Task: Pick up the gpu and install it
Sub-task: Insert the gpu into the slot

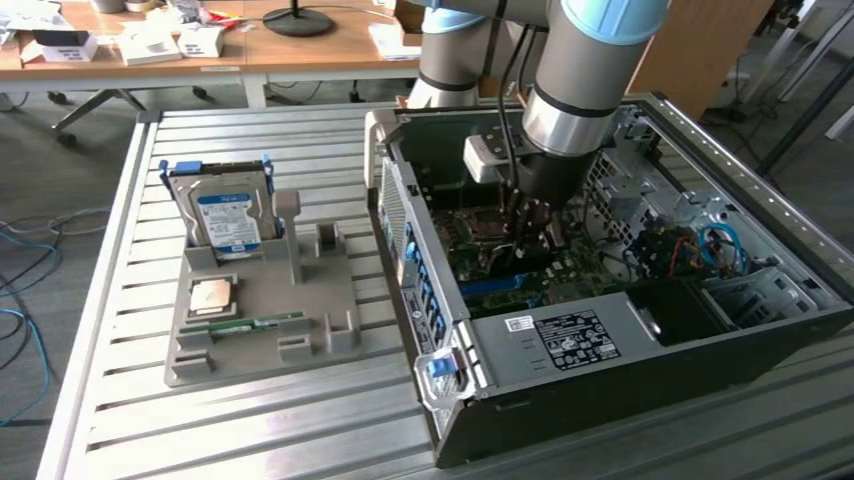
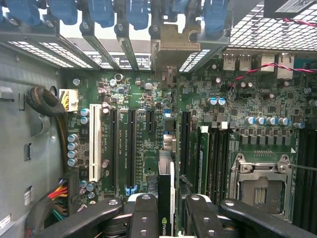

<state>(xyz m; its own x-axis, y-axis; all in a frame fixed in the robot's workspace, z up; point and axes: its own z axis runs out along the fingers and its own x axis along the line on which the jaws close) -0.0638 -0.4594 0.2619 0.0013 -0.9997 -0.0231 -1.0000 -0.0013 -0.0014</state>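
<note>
Gripping the gpu edge-on in the end effector, over the motherboard. Gotta keep it square, press evenly.

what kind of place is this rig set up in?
Probably a robotics lab or workshop: an open PC case on a slatted metal table, a grey parts fixture beside it, cluttered wooden desks behind.

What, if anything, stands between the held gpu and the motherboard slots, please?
Nothing visible does: the gripper holds the gpu edge-on above the motherboard, whose slots lie bare; directly under the card is hidden.
</note>
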